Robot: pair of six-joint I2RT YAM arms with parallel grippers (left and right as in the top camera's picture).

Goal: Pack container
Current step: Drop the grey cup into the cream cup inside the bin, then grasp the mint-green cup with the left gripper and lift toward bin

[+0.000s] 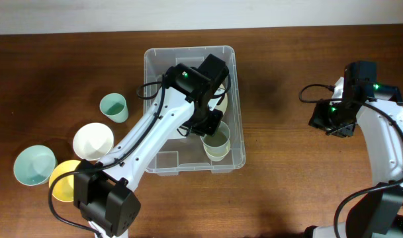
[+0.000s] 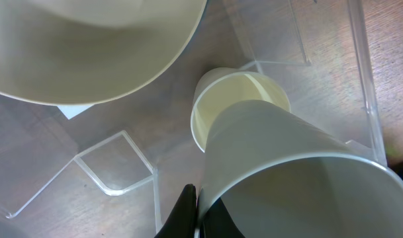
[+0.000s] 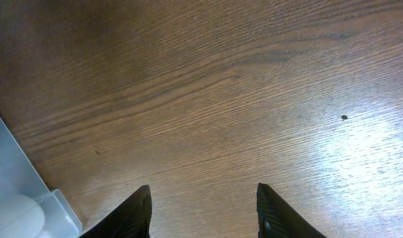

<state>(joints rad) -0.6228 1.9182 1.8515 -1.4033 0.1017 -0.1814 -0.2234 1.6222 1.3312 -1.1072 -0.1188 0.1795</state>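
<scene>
The clear plastic container stands at the table's centre. My left gripper is inside it, shut on the rim of a pale cup. In the left wrist view my fingers pinch that cup's wall, and it is held over a cream cup that stands on the container floor. A large cream bowl fills the top left. My right gripper is open and empty above bare wood, right of the container's corner.
Left of the container stand a mint cup, a cream bowl, a mint bowl and a yellow bowl. My right arm is at the right side of the table.
</scene>
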